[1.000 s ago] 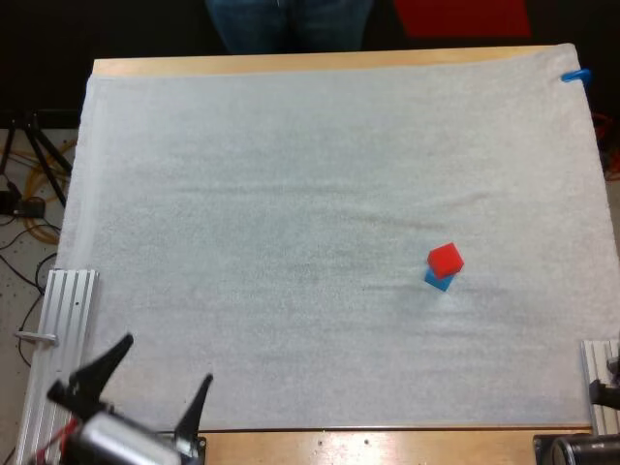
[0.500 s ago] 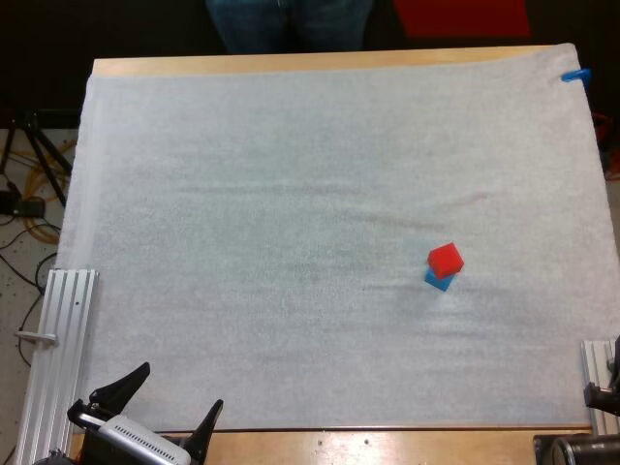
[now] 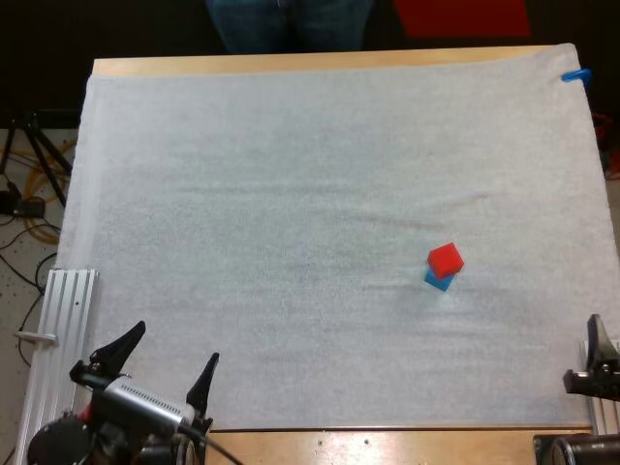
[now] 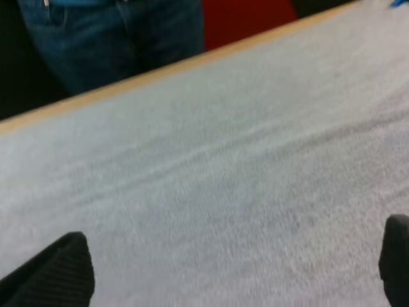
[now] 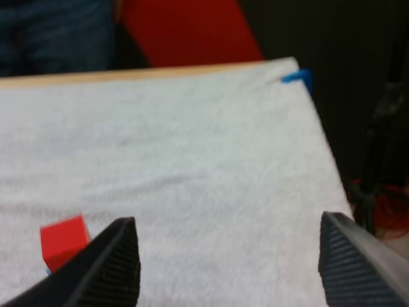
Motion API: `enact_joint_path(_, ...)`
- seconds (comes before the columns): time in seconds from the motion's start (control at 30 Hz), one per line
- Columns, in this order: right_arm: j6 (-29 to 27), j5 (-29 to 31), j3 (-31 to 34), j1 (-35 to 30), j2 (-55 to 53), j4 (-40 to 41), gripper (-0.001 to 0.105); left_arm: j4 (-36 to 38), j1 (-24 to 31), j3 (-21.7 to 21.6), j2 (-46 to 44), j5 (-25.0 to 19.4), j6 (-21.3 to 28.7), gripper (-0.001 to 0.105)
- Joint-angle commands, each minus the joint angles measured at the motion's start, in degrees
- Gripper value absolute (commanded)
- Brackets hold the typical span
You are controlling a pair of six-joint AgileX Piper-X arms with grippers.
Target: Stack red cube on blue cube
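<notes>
Already the red cube (image 3: 445, 259) is sitting on the blue cube (image 3: 439, 282), right of the middle of the mat (image 3: 291, 194).
The stack is lying forward and to the left of my right gripper (image 5: 227, 268), the nearer one, which is hanging released, fingers wide apart on nothing. My left gripper (image 3: 163, 358) is idling open even wider at the near left corner, well apart. Blue is peeking out under red's near side. Bare mat is lying all round the stack, every edge well away.

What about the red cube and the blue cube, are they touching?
Touching. The high view shows the red cube sitting directly on the blue cube, with no gap between them.
</notes>
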Motion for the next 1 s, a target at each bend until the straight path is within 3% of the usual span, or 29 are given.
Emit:
enact_joint_path(0.0,-0.76,-0.81,0.72,-0.04,-2.03,-0.72,0.059,-1.21,0.11,0.75,-7.99,-0.57,-0.71,0.087)
enact_joint_path(0.33,1.09,-1.72,4.06,-0.04,-2.03,0.61,0.059,-2.01,0.11,6.19,-7.88,-0.57,-0.88,0.087)
enact_joint_path(0.97,0.99,-1.71,5.14,-0.04,-2.03,-0.84,0.059,-3.31,0.11,6.74,-7.92,-0.57,-0.99,0.087)
